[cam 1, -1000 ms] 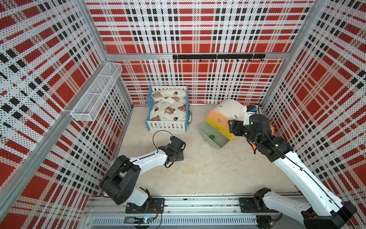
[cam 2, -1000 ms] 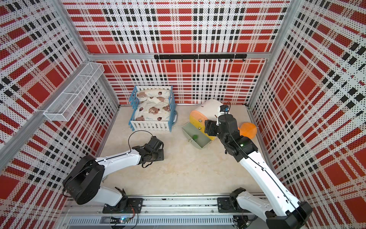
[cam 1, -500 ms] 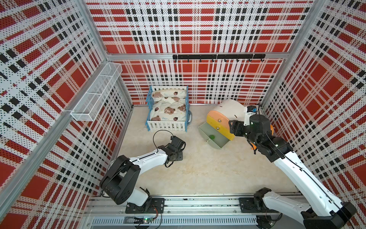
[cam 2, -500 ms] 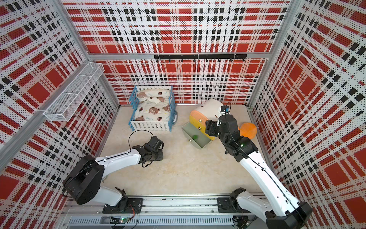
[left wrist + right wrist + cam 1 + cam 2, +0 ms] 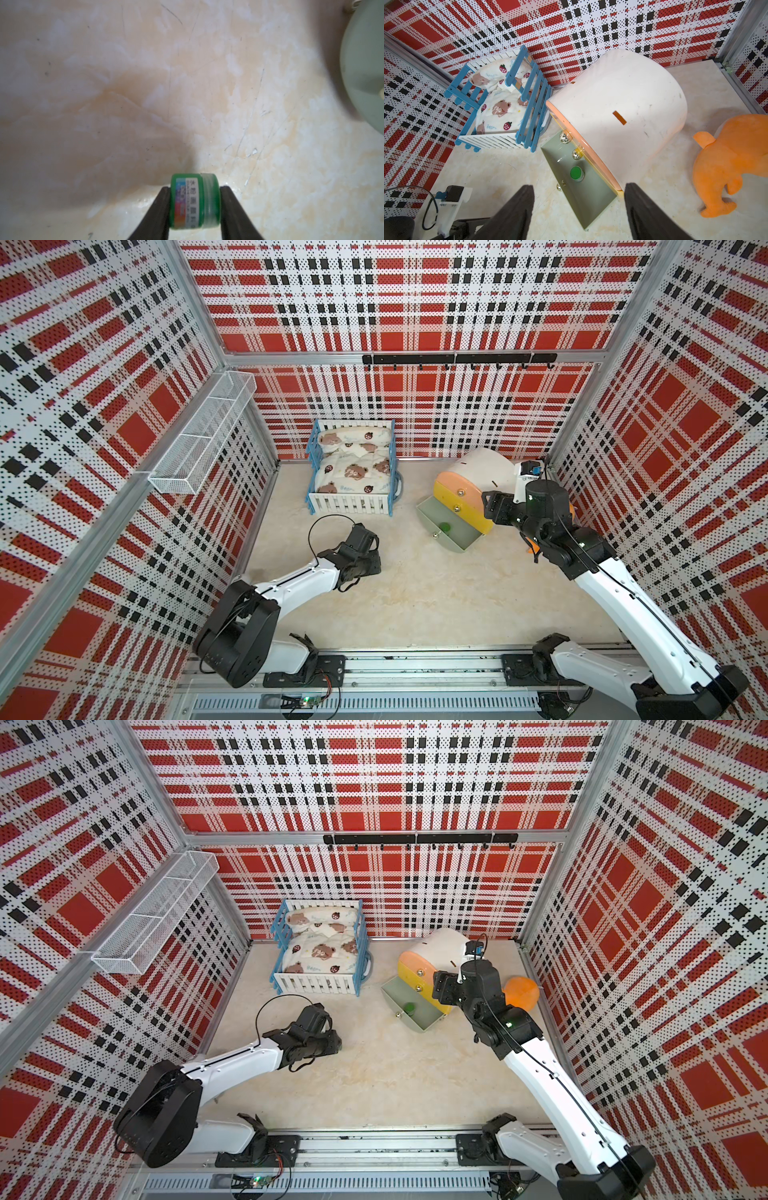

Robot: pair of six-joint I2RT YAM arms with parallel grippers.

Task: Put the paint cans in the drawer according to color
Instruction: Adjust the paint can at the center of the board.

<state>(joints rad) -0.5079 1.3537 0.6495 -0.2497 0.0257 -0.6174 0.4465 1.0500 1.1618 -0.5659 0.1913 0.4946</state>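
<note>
Right, my left gripper (image 5: 195, 187) is pinched end to end on a green paint can (image 5: 194, 201) lying sideways. It seems to sit low over the table (image 5: 124, 83), left of its middle, in front of the toy crib (image 5: 353, 472). My right gripper (image 5: 579, 186) hangs with jaws wide and empty above the pulled-out green drawer (image 5: 593, 199), where a second green paint can (image 5: 577, 174) stands upright.

Beige marbled floor (image 5: 436, 593) with crib (image 5: 353, 472), drawer cabinet (image 5: 482, 472), orange plush (image 5: 521, 992)
</note>
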